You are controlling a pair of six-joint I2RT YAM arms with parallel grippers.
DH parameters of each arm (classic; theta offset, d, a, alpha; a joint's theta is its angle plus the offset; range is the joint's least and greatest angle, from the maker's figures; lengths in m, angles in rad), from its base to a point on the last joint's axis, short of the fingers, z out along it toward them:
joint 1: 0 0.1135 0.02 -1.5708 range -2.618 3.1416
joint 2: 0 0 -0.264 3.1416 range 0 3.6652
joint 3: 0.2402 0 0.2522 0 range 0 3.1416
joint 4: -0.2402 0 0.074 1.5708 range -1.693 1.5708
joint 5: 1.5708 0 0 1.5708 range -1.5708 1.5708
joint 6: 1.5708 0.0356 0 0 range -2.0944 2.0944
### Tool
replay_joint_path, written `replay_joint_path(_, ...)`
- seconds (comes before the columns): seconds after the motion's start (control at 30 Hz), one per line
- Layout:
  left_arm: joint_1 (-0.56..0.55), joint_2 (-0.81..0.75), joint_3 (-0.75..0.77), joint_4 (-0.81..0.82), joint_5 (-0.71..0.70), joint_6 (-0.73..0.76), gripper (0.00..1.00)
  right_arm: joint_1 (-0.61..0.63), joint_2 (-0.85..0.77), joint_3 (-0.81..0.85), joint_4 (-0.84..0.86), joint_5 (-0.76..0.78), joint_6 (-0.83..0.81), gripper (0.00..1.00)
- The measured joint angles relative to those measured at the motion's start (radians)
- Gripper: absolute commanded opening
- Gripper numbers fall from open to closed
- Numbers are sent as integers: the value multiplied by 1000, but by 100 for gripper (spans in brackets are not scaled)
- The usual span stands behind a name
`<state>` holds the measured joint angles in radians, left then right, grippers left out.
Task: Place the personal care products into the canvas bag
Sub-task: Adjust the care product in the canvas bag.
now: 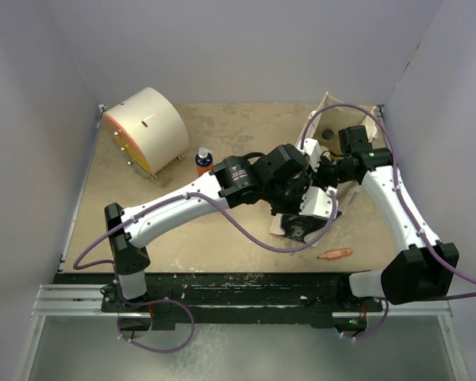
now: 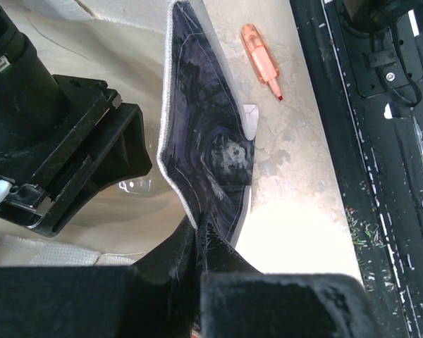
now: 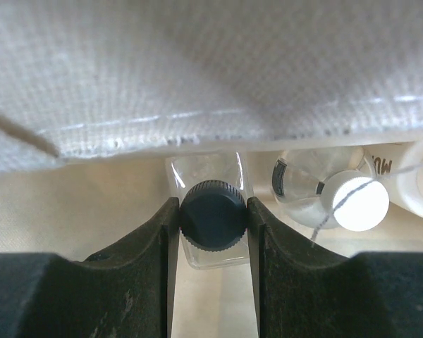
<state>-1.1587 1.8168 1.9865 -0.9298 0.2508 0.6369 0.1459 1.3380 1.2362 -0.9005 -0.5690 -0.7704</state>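
Note:
The beige canvas bag [image 1: 333,119] stands at the back right, with its dark printed panel [image 2: 211,141] pulled toward the table's middle. My left gripper [image 2: 197,262] is shut on the edge of that panel, pinching the cloth. Inside the bag, my right gripper [image 3: 213,213] is shut on the black cap of a clear squarish bottle [image 3: 210,170]. Beside it lie a clear bottle with a white cap [image 3: 338,196] and a cream-white bottle [image 3: 417,184]. An orange bottle with a blue cap [image 1: 204,161] stands on the table behind the left arm.
A large cream drum with an orange face [image 1: 147,131] lies at the back left. A small orange pen-like stick [image 1: 334,254] rests near the front edge, and the left wrist view shows the stick [image 2: 262,60] too. The right gripper's black body [image 2: 63,155] sits close beside the bag panel.

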Motion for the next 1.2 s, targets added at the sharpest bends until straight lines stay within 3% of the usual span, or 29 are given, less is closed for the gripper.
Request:
replay_joint_path(0.13, 6, -8, -3, 9, 11, -31, 0, 0, 4, 5, -14, 1, -6, 0)
replay_joint_path(0.37, 16, -53, -92, 53, 27, -46, 5, 0, 6, 16, -38, 1, -11, 13)
replay_joint_path(0.63, 15, -69, -156, 85, 35, -42, 23, 0, 17, 28, -50, 1, -11, 30)
replay_joint_path(0.87, 13, -69, -156, 85, 50, -46, 46, 0, 24, 48, -82, 2, -10, 44)
replay_joint_path(1.2, 12, -69, -107, 67, 62, -51, 61, 5, 36, 144, -119, -11, 19, 66)
